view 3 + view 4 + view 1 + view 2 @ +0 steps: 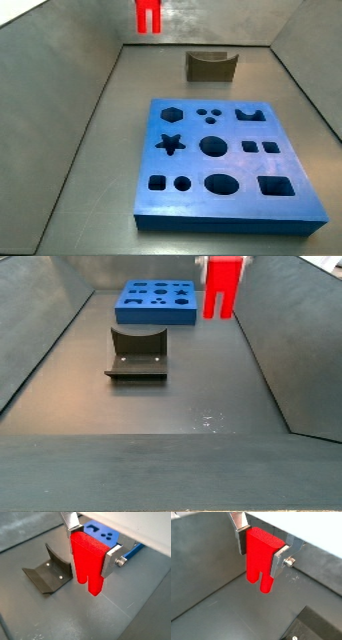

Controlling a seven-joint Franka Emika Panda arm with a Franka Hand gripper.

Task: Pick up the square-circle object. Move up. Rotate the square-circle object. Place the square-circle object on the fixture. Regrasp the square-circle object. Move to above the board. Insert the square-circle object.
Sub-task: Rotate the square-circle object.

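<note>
My gripper (92,549) is shut on the square-circle object (87,562), a bright red oblong block hanging upright with its two prongs pointing down. Both wrist views show silver fingers (240,539) clamping its upper sides. In both side views the red block (147,17) hangs high above the floor, with its top cut off by the frame edge. It is well clear of the fixture (211,66), which stands on the floor beyond the blue board's (221,165) far end. From the wrist, the fixture (47,574) lies below and to one side of the block. The board (100,533) shows behind it.
Grey walls slope up around the dark floor (187,406). In a side view the fixture (138,351) sits between the board (158,301) and the open floor in front. The held block (222,286) hangs near the right wall.
</note>
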